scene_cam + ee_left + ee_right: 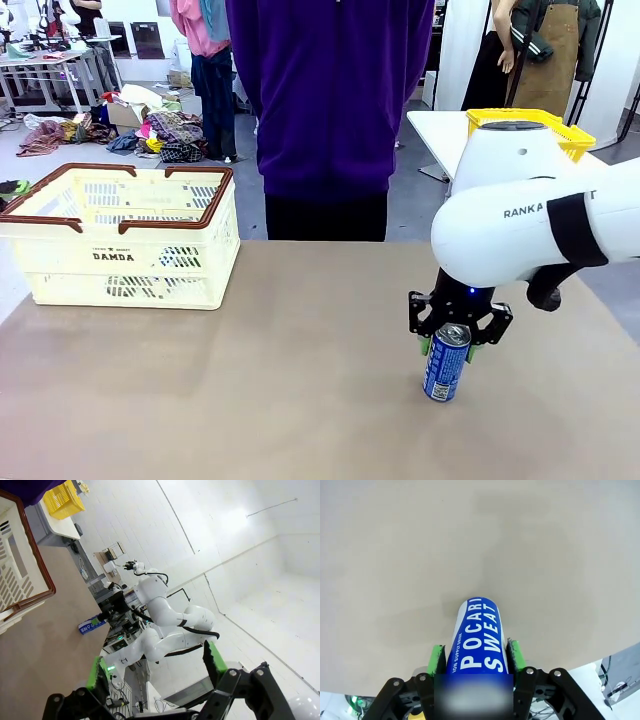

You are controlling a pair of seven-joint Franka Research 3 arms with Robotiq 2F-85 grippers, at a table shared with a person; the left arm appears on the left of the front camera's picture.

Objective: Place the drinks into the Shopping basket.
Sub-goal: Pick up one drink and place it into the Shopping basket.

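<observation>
A blue drink can (447,362) with white lettering stands upright on the brown table, right of centre. My right gripper (447,345) comes down over its top. In the right wrist view both green pads (436,660) press against the sides of the can (477,635), so the gripper is shut on it. The cream Shopping basket (60,255) with its brown rim sits at the table's far left, with nothing visible inside it. My left gripper (154,666) is open and holds nothing; beyond it are a corner of the basket (20,575) and, farther off, the can (91,625).
A person in a purple top (330,100) stands at the far edge of the table. A smaller yellow mesh basket (530,125) rests on a white side table behind my right arm. Bare brown tabletop (300,380) lies between the can and the cream basket.
</observation>
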